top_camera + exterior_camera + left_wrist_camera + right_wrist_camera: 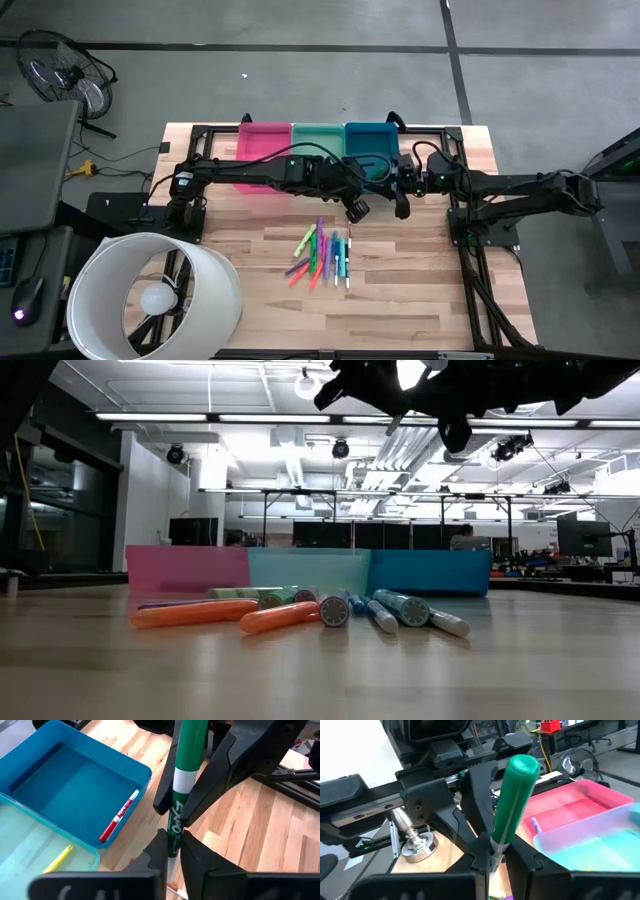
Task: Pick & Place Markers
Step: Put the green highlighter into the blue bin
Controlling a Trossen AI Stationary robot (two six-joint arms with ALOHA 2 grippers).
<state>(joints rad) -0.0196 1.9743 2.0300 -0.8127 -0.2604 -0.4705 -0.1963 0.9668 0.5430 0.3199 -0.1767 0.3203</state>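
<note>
From above, three bins sit in a row at the table's (230,290) twelve o'clock edge: the pink bin (265,140), the green bin (318,138) and the blue bin (372,138). Both dark arms reach inward just in front of them; the left gripper (356,210) and right gripper (402,207) hang close together. Toward six o'clock from them lie the markers (325,256), a loose cluster of mixed colours on bare wood. A white lamp shade (150,295) covers the table's eight o'clock corner.

My two arms meet in the middle.
I reach both arms in from the sides; my left gripper (172,851) and right gripper (492,856) are pinched shut, held up, tips close together.
</note>
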